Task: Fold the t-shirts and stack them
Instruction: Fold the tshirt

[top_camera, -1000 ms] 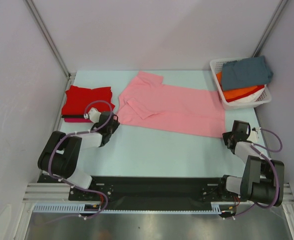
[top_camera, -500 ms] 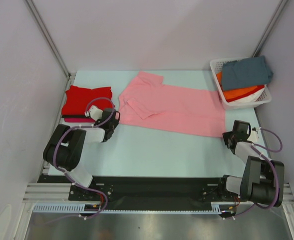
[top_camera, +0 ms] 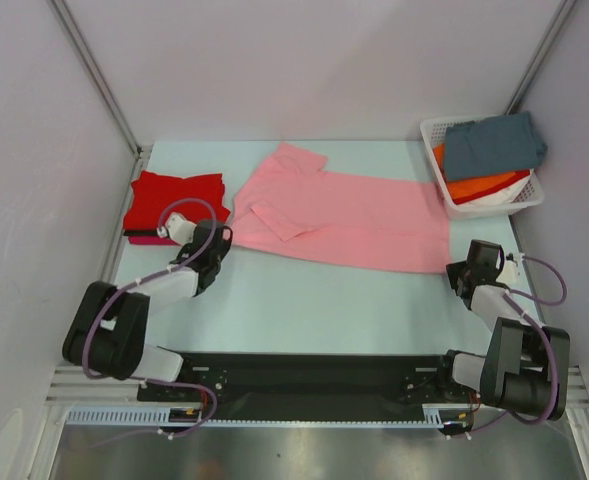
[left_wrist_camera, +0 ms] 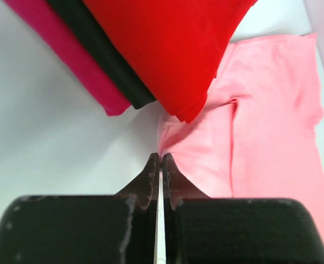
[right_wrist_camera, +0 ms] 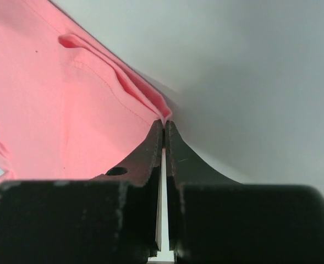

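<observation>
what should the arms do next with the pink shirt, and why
Probably lift both corners together and carry them toward the far edge: the left end effector and right end effector each look shut on a near corner of the flat pink t-shirt.

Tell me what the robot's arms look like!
The left arm and right arm are chunky black joints joined by silvery-white tubes. A thin purple cable loops along each one. The left gripper and right gripper are black, narrowing to thin pointed tips.
</observation>
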Controlling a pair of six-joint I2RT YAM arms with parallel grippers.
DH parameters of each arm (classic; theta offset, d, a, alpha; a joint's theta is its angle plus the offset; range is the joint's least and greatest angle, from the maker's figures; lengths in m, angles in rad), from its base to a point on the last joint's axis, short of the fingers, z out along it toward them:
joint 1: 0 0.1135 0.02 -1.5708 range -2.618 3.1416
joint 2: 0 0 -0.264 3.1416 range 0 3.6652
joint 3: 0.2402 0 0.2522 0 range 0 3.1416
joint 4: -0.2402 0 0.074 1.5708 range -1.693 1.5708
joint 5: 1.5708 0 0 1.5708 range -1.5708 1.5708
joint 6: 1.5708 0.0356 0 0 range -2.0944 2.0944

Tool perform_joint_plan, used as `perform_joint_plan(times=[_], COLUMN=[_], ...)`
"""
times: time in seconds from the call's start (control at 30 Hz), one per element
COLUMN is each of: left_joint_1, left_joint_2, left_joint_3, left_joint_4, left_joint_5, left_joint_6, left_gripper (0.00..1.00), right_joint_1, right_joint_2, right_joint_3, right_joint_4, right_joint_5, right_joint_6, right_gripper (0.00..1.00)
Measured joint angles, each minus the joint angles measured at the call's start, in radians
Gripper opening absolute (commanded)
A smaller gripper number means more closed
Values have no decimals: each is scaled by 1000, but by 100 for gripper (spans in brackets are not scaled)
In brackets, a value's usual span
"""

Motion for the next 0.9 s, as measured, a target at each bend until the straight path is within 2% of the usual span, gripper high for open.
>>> perform_joint_plan(times=[0.27,0.33,0.4,0.47,0.53,0.77,0.9], left_joint_1=[-6,-10,-14,-15,-15,-15,-15], left_joint_2=[-156,-177,-209,-236,-259,-265,-226], left_joint_3=[-101,-127,-163,-189,-211,-228,-228], left_joint_4=[-69,-88,-108,-124,-136,-95,-55], left_joint_5=[-3,-4,-4,-10,-14,11,23], left_joint_6=[-33,-45,-56,-62,-62,-47,-46], left_gripper=[1,12,33,47,54,56,54], right_joint_1=[0,1,2,5,9,19,20], right_joint_2=[-15,-20,-23,-25,-25,-25,-24], right_joint_3=[0,0,-2,-6,-8,-9,-9], right_joint_4=[-6,-7,-7,-7,-7,-5,-5], right_joint_5=[-16,-17,-17,-16,-16,-14,-14], right_joint_6=[0,0,0,0,0,0,0], right_gripper=[0,0,0,0,0,0,0])
